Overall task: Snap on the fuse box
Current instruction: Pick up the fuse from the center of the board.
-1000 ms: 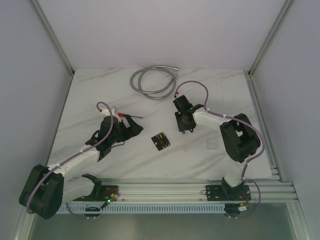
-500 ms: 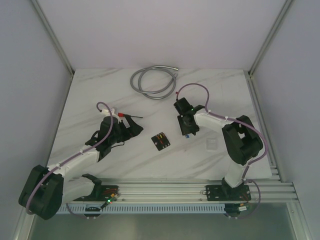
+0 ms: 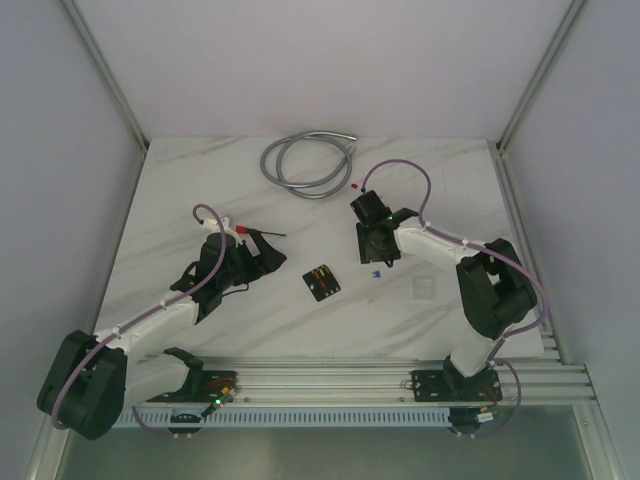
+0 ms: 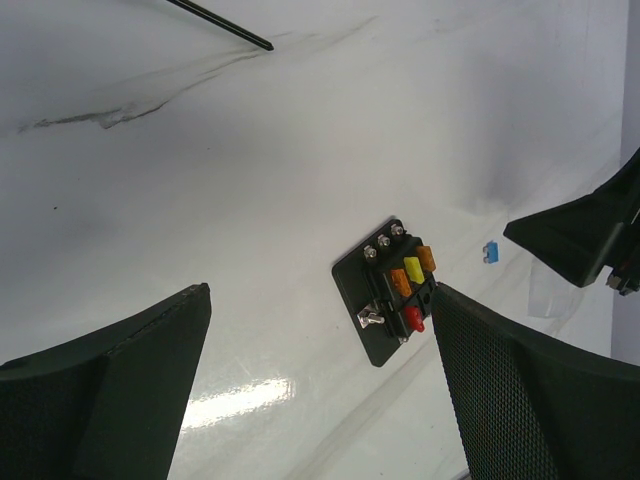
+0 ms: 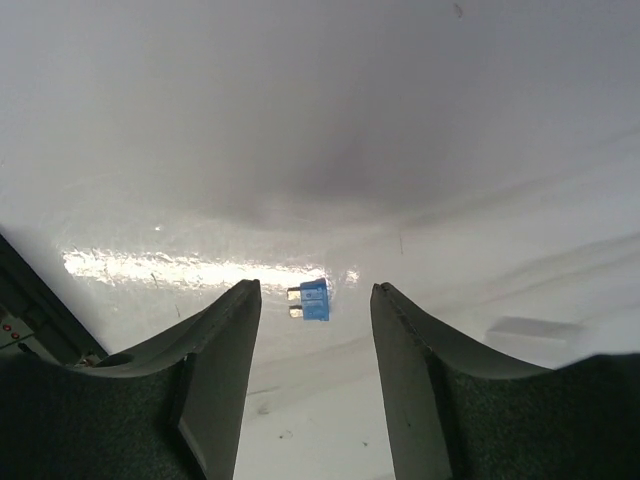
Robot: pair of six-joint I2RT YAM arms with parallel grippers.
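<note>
Two pairs of fingers stand open and empty: right fingers point(image 5: 215, 370) straddle a loose blue fuse point(image 5: 313, 300) on the desk point(image 3: 200, 190), left fingers point(image 4: 110, 390) hover near the fuse box point(image 3: 321, 282) at mid-desk; fuse pickup appears in hand, next requiring lowering and closure.

the table point(image 3: 200, 190) is a smooth, glossy white slab veined in grey like marble, and the fuse box point(image 4: 385, 300) is matt black plastic with shiny metal screw heads point(image 4: 384, 240) and glossy orange, yellow and red plastic fuses point(image 4: 412, 268). the loose blue fuse point(image 5: 314, 300) is translucent plastic with bare metal blades, while the pads point(image 4: 530, 400) of the left gripper point(image 4: 320, 290) show a fine mesh-like texture and the fingers point(image 5: 215, 380) of the right gripper point(image 5: 315, 287) look dull, grainy black. the coiled hose point(image 3: 266, 160) has a grey metallic sheen, and the rail point(image 3: 330, 380) at the near edge is ribbed bare metal
</note>
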